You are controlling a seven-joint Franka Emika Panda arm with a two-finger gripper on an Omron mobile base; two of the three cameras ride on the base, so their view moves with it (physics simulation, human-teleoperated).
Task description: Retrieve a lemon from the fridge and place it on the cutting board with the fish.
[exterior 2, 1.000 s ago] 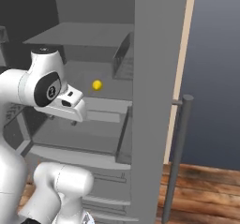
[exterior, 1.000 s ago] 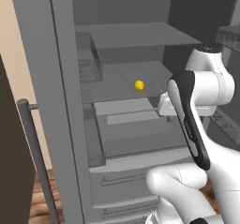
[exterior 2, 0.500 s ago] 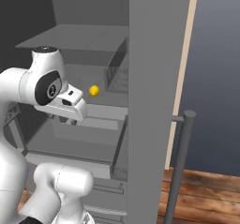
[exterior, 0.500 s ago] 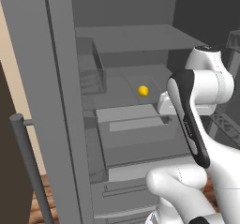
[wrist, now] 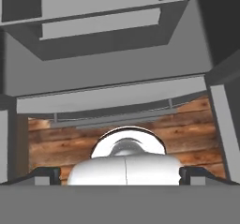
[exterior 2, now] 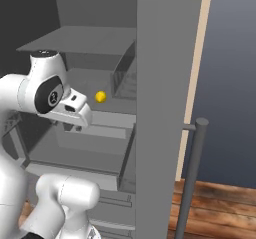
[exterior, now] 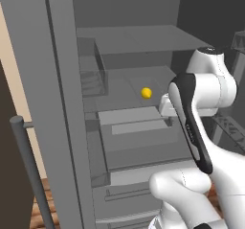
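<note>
The grey fridge (exterior: 62,103) stands open in front of me, its door edge (exterior 2: 155,108) close on the right. The small yellow lemon (exterior: 146,93) lies on a middle shelf, also seen from the right (exterior 2: 100,97). My gripper (exterior: 165,109) hangs just right of the lemon and a little nearer to me, pointing down over the drawers (exterior 2: 74,127). In the hand view the gripper (wrist: 119,174) is open, its fingertips (wrist: 47,174) far apart with nothing between them. The cutting board and the fish are out of view.
Open doors flank the fridge, each with a long bar handle (exterior: 28,166) (exterior 2: 195,173). Door bins (exterior: 91,82) line the left door. Grey drawers (exterior: 139,132) jut out below the lemon's shelf. Wooden floor (exterior 2: 220,208) lies beneath.
Both base views have shifted and the fridge looks closer, so the camera has moved forward. The arm keeps its pose and the jaws stay wide. The lemon lies where it was.
</note>
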